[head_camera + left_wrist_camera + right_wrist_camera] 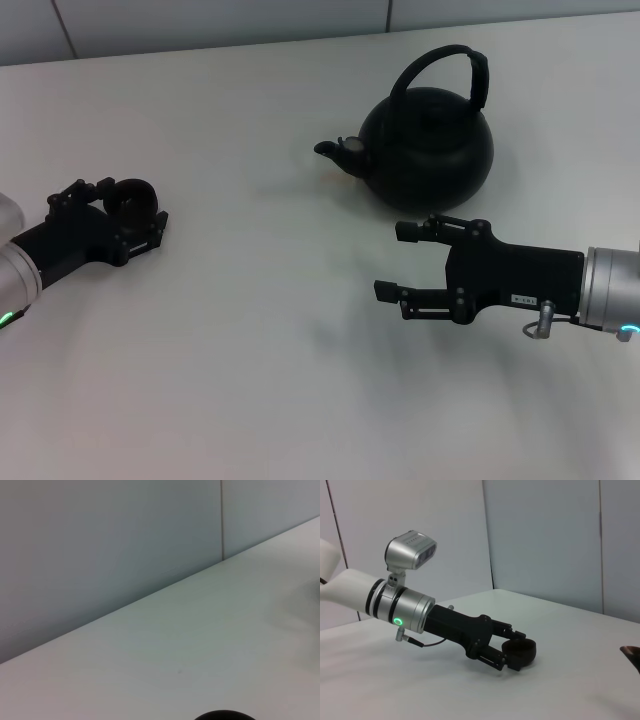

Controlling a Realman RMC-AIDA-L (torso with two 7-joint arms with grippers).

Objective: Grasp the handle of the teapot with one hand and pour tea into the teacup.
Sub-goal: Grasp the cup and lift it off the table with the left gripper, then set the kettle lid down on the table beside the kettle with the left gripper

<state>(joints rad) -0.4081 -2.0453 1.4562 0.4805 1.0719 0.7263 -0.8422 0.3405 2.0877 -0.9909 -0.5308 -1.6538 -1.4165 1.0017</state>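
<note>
The round black teapot (430, 150) stands on the white table at the back right, its spout (335, 150) pointing left. Its arched black handle (447, 60) rises over the top, untouched. My right gripper (398, 262) is open and empty, just in front of the teapot and below it, fingers pointing left. My left gripper (135, 207) at the far left is shut on the small black teacup (130, 190), which rests low at the table. The right wrist view shows the left gripper (511, 655) holding the teacup (521, 649). The cup's rim (223, 715) shows in the left wrist view.
The white table (250, 330) runs wide between the two grippers. Grey wall panels (100, 545) stand along the table's back edge. A dark tip at the edge of the right wrist view (632, 656) looks like the teapot's spout.
</note>
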